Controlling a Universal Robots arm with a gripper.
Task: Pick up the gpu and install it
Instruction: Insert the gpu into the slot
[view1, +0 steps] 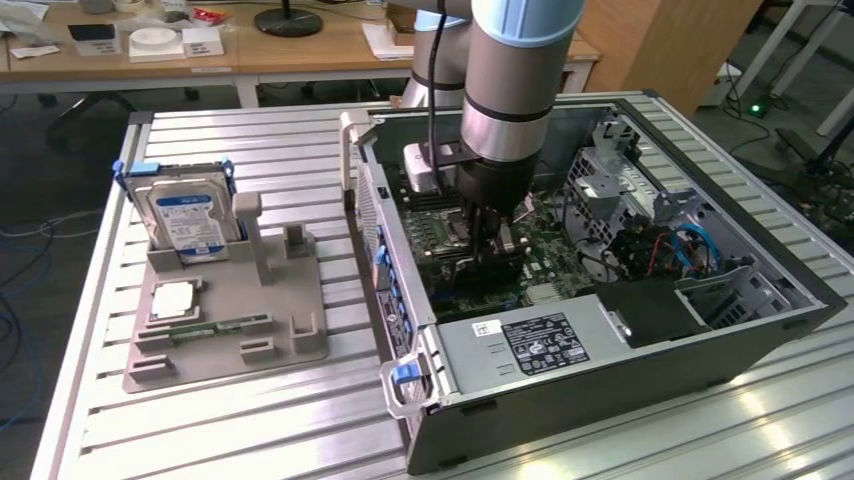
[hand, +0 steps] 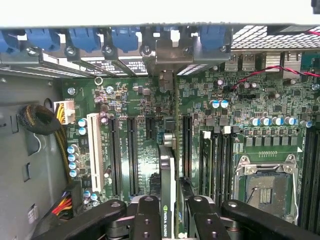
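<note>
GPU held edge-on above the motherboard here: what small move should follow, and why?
Probably a short, straight push down. In the wrist view the pincer grips the gpu edge-on over the motherboard, its silver bracket near the rear slot openings. The exterior view shows the arm already deep inside the computer case. Whether the card is seated, I cannot tell.

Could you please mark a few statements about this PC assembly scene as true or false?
1. The claw grips the gpu edge-on above the motherboard. True.
2. The hard drive lies inside the computer case. False: it stands in the grey holder on the table.
3. The CPU socket on the motherboard is open and bare. True.
4. The arm hovers over the grey holder. False: it reaches down into the case.
</note>
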